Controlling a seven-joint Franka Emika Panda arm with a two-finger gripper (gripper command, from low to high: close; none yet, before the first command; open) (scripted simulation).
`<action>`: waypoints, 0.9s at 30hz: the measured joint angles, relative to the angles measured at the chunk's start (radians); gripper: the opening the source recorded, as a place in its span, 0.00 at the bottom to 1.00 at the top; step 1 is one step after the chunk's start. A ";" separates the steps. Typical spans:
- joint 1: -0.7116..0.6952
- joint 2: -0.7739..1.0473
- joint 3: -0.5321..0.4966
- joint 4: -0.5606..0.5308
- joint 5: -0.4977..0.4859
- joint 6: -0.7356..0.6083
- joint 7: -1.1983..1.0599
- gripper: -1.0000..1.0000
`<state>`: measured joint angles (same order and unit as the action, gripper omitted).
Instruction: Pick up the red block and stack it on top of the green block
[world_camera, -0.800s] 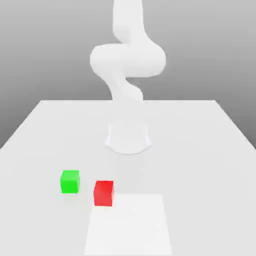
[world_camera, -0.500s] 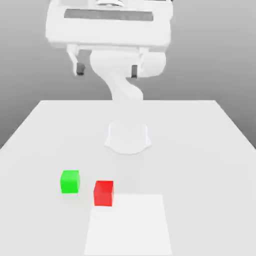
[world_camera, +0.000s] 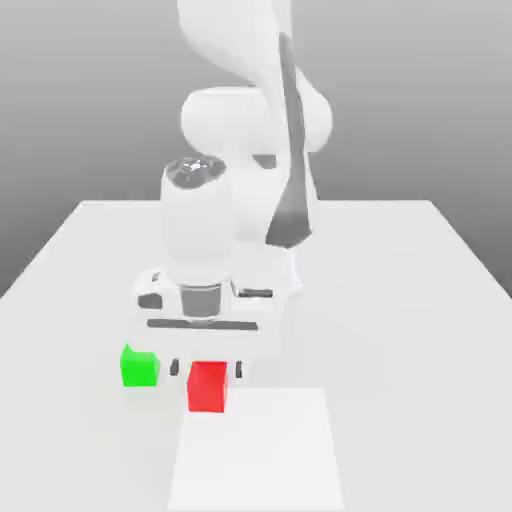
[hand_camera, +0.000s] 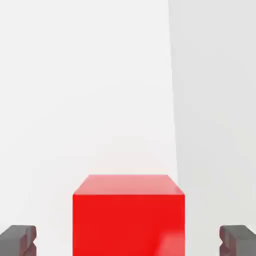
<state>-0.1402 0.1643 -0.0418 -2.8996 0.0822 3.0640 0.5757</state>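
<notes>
The white arm's two-finger gripper (world_camera: 206, 369) had dropped from high above the table, its fingers spread either side of the small matte red cube (world_camera: 207, 387), ready to grasp; the matching green cube (world_camera: 139, 368) sat just beside.

White table (world_camera: 420, 300), red block (world_camera: 207, 387), green block (world_camera: 139, 368) nearby, apart
</notes>
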 joint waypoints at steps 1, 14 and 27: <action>0.000 0.000 0.000 0.000 0.000 0.000 0.000 0.00; -0.006 -0.220 -0.020 -0.032 -0.094 -0.188 0.067 0.00; -0.356 -0.451 -0.082 -0.098 -0.166 -0.353 0.532 0.00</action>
<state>-0.4967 -0.2871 -0.1241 -2.9972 -0.0842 2.7114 1.1076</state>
